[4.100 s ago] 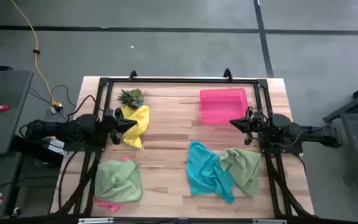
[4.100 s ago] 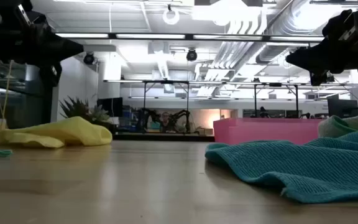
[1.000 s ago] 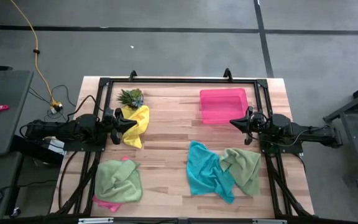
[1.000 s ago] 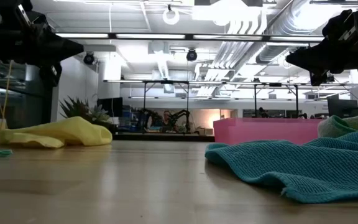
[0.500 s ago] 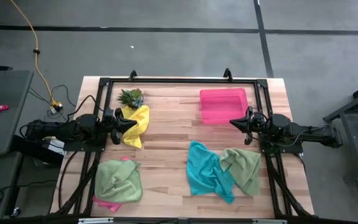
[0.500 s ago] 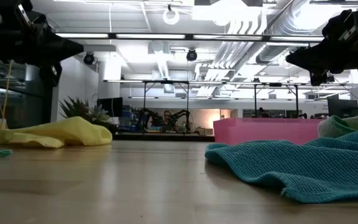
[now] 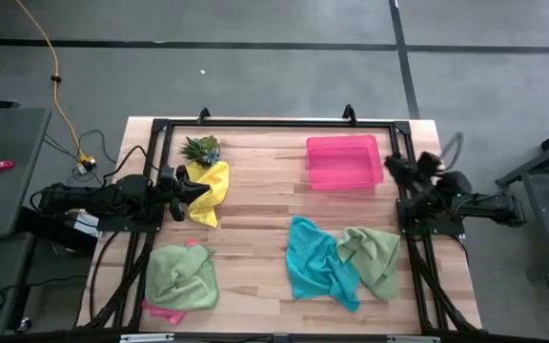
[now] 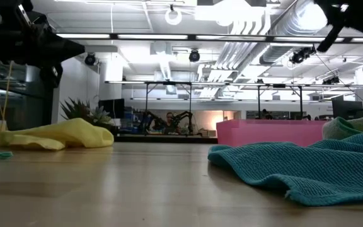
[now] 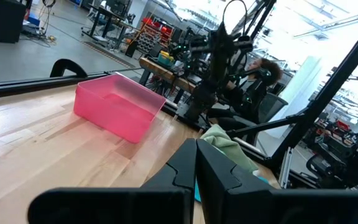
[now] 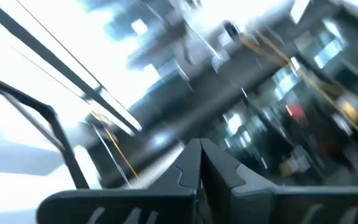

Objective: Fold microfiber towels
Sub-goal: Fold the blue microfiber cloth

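Towels lie loose: yellow towel (image 7: 209, 190) well below shut left gripper (image 7: 205, 188); shut right gripper (image 7: 390, 163) empty, blurred; pink towel (image 7: 163, 311) mostly hidden.

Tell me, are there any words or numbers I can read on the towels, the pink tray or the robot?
None: the pink tray, the yellow towel, the teal towel and both arms are plain. Shapes in the room far behind the table are too small and blurred to tell whether they carry writing.
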Robot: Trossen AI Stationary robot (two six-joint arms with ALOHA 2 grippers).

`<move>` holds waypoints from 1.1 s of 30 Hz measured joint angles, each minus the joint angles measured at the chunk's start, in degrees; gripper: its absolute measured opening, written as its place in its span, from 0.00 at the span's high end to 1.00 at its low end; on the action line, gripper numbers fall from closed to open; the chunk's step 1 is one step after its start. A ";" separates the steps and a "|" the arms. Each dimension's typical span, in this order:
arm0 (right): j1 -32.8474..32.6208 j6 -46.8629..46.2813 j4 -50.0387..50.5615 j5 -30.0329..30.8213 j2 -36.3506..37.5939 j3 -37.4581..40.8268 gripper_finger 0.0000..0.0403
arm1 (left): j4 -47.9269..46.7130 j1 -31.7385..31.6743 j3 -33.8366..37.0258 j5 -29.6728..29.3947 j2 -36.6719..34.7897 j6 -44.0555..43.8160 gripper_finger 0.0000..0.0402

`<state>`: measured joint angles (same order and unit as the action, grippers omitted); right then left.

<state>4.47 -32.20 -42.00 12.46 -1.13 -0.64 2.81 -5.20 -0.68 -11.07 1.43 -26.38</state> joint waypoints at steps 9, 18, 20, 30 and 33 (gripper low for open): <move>0.00 5.27 0.27 10.05 -4.79 -2.75 1.00 | 2.53 0.00 -0.01 -3.74 0.01 -0.36 1.00; 0.00 7.18 1.02 10.51 -19.90 -10.97 1.00 | 9.32 -0.01 -0.01 -4.82 0.02 -0.30 1.00; 0.00 9.09 1.99 8.26 -23.19 -13.13 1.00 | 13.26 -0.01 -0.01 -4.77 0.00 -0.44 1.00; -0.02 9.76 15.85 0.95 -34.23 -23.53 1.00 | 19.67 -0.01 -8.33 -5.56 9.38 1.30 1.00; -0.02 9.78 21.10 0.83 -37.00 -27.68 1.00 | 14.74 -0.01 -13.89 -5.40 16.42 4.03 1.00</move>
<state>4.45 -22.42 -20.90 13.28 -38.12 -28.32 17.54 -5.21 -14.57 -16.47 17.85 -22.35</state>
